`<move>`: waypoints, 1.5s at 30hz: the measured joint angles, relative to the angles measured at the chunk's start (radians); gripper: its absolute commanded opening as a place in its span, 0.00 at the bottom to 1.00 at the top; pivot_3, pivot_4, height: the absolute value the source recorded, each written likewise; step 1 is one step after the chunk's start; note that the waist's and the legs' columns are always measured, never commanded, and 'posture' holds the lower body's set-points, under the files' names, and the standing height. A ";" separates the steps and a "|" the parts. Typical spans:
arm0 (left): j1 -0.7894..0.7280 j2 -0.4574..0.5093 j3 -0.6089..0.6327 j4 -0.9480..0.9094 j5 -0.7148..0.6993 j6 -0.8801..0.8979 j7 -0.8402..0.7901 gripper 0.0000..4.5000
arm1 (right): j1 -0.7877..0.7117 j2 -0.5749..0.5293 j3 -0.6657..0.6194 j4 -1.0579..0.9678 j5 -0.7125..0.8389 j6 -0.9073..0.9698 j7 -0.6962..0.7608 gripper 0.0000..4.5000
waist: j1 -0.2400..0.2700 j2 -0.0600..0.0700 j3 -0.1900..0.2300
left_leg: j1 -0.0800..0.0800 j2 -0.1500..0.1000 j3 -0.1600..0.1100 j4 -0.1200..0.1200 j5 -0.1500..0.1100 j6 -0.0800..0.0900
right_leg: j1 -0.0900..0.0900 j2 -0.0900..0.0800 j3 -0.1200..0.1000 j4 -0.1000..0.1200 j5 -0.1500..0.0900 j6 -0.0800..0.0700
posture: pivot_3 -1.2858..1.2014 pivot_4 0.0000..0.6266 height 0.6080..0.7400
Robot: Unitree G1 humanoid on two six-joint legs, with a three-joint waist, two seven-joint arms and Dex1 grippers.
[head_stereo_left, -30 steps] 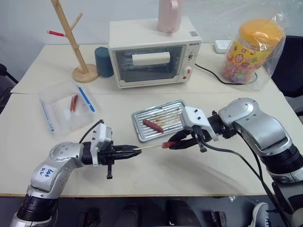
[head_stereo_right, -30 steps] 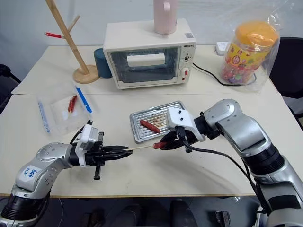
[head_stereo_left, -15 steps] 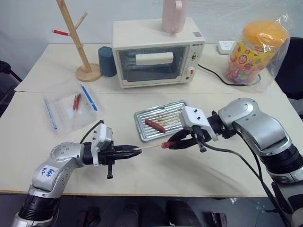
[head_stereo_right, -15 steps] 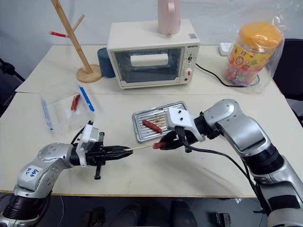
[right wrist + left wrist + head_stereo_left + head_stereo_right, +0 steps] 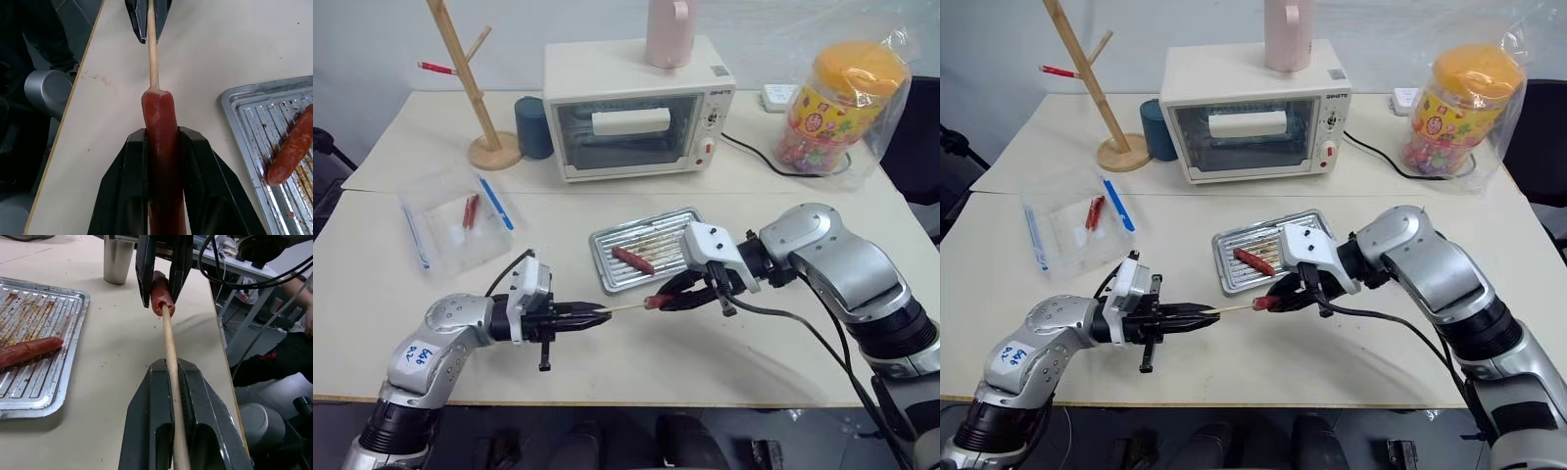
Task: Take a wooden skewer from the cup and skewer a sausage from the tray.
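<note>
1. Skewer work was well under way: the wooden skewer (image 5: 625, 307) was out of the cup (image 5: 118, 259) and lay level above the front of the bench (image 5: 705, 357), clamped in the fully closed jaws of the left gripper (image 5: 599, 315) and pointing toward the robot's right.
2. Its tip had entered the end of the sausage (image 5: 160, 142), as both wrist views showed; how deep it had gone could not be told.
3. The right gripper (image 5: 658, 301) held that sausage lengthwise, its jaws closed on it, just in front of the tray (image 5: 603, 282) and lifted clear of the bench.
4. By my judgement the fetching of the stick and the picking of the sausage were done, and the piercing was begun; what remained was to drive the stick further through and then let the sausage go.
5. Farther back, a second sausage (image 5: 631, 259) lay on the ribbed tray, untouched.
6. Beyond that stood the toaster oven (image 5: 636, 108) and the wooden rack (image 5: 475, 88) at the back of the bench.
</note>
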 measured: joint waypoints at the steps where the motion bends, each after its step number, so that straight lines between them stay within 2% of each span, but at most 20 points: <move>1: 0.000 -0.001 -0.004 0.000 0.003 0.000 0.000 0.00 | -0.001 0.003 0.005 0.000 0.000 0.000 -0.001 0.20 | 0.001 0.000 0.000 | 0.000 0.000 0.000 0.000 0.000 0.000 | 0.000 0.000 0.000 0.000 0.000 0.000 | 0.52 0.24 1.00; 24: -0.019 -0.074 -0.042 0.012 0.025 -0.001 0.043 0.00 | -0.037 0.059 0.046 0.002 0.002 0.014 -0.021 0.20 | 0.001 0.000 0.000 | 0.000 0.000 0.000 0.001 0.000 0.000 | 0.000 0.000 0.000 0.000 0.000 0.000 | 0.52 0.24 1.00; 27: 0.006 -0.080 -0.026 0.013 0.020 -0.028 0.041 0.00 | -0.009 0.051 -0.002 -0.005 0.045 0.046 -0.035 0.32 | 0.001 0.000 0.000 | 0.000 0.000 0.000 0.001 0.000 0.000 | 0.000 0.000 0.000 0.000 0.000 0.000 | 0.52 0.24 1.00; 28: 0.017 -0.081 -0.015 0.017 0.018 -0.039 0.039 0.00 | -0.001 0.039 -0.021 -0.006 0.056 0.051 -0.036 0.39 | 0.001 0.000 0.000 | 0.000 0.000 0.000 0.001 0.000 0.000 | 0.000 0.000 0.000 0.000 0.000 0.000 | 0.52 0.24 1.00; 33: 0.099 -0.082 0.056 0.030 -0.005 -0.097 0.013 0.00 | 0.090 0.045 -0.259 -0.036 0.170 0.011 -0.087 0.66 | 0.002 0.000 0.000 | 0.000 0.000 0.000 0.000 0.000 0.000 | 0.001 0.000 0.000 0.000 0.000 0.000 | 0.52 0.24 1.00; 37: 0.158 -0.106 0.110 0.030 -0.026 -0.126 0.025 0.00 | 0.250 0.020 -0.432 -0.088 0.229 -0.053 -0.125 0.87 | 0.012 -0.001 0.000 | 0.000 0.000 0.000 0.001 0.000 0.000 | 0.002 0.000 0.000 0.000 0.000 0.000 | 0.52 0.24 1.00; 39: 0.173 -0.148 0.156 0.022 -0.047 -0.140 0.066 0.00 | 0.369 0.047 -0.529 -0.118 0.272 -0.094 -0.142 0.99 | 0.022 -0.001 0.000 | 0.001 0.000 0.000 0.001 0.000 0.000 | 0.002 0.000 -0.001 -0.001 0.000 0.000 | 0.52 0.24 1.00; 42: 0.216 -0.204 0.250 0.016 -0.078 -0.159 0.165 0.00 | 0.535 0.100 -0.639 -0.134 0.279 -0.191 -0.207 0.99 | 0.026 -0.001 0.000 | 0.001 0.000 0.001 0.002 0.000 0.001 | 0.002 0.000 0.000 0.001 0.000 0.000 | 0.52 0.24 1.00; 45: 0.231 -0.300 0.372 0.002 -0.134 -0.172 0.328 0.00 | 0.667 0.198 -0.739 -0.187 0.281 -0.321 -0.275 0.99 | 0.026 -0.003 -0.001 | 0.002 0.001 0.000 0.001 0.000 0.000 | 0.003 0.001 0.000 0.002 0.000 0.000 | 0.52 0.24 1.00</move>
